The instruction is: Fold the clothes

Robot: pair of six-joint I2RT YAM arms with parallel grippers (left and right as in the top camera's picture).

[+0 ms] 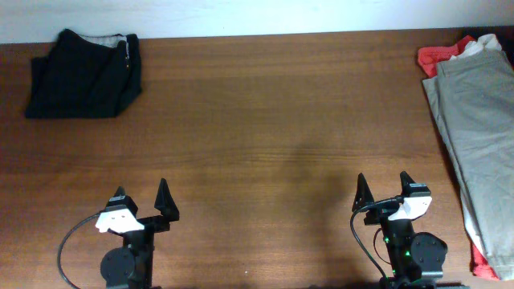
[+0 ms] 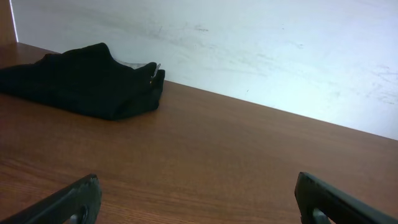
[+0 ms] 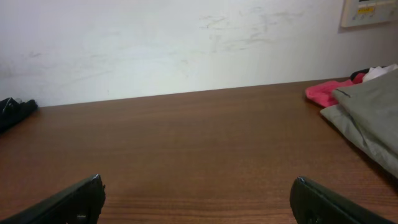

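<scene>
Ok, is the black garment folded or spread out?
Folded, it seems: the black garment sits as a compact layered bundle, pale lining showing along one edge.

I see bare table [image 1: 265, 136] across the whole middle, from near edge to far wall — plenty of room to pass. The black garment [image 1: 84, 75] fills the far left corner; beige trousers [image 1: 478, 136] over a red cloth [image 1: 440, 58] line the right edge.

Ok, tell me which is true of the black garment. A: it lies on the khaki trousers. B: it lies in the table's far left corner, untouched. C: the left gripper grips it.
B: the black garment lies at the far left corner of the table, with the left gripper and right gripper open at the near edge, apart from it.
</scene>
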